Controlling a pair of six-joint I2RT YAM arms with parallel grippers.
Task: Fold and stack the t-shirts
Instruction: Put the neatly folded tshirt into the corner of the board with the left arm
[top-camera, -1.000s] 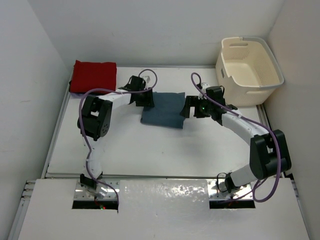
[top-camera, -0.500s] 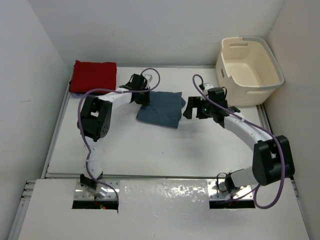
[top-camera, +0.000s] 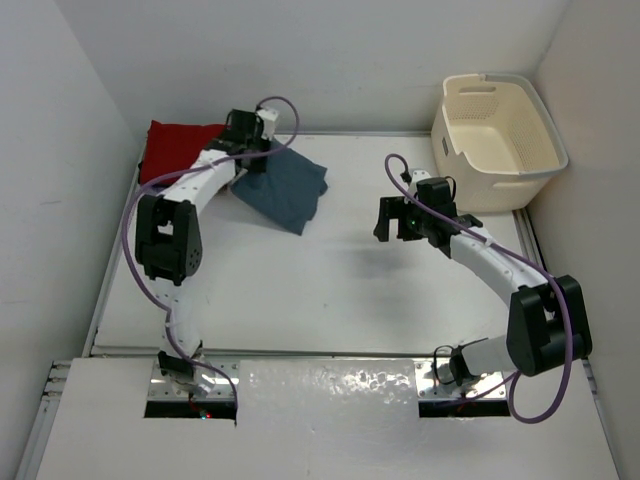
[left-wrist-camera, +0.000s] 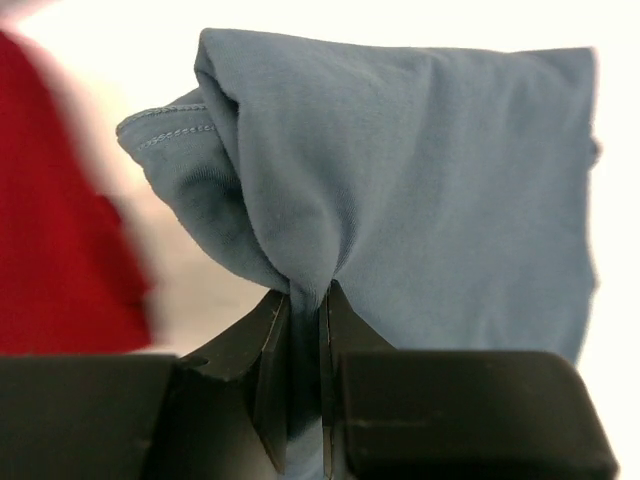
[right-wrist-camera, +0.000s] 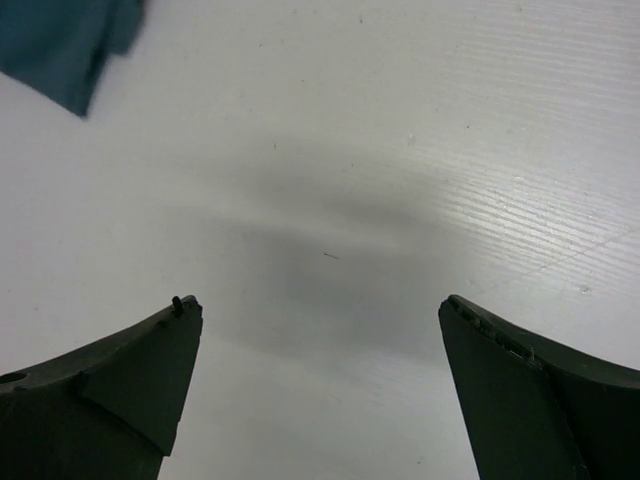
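Teal t-shirt (top-camera: 285, 190) edge in left gripper (left-wrist-camera: 305, 297)

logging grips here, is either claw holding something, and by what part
The left claw is shut on the teal t-shirt, pinching a bunched fold at its edge. The right claw is open, holding nothing.

- We saw a white table (top-camera: 330, 290) boxed in by plain white walls (top-camera: 300, 60) at nine, twelve and three o'clock.
- At two o'clock stood a cream basket (top-camera: 490, 160).
- Light glared off the near board (top-camera: 330, 385) at six o'clock.
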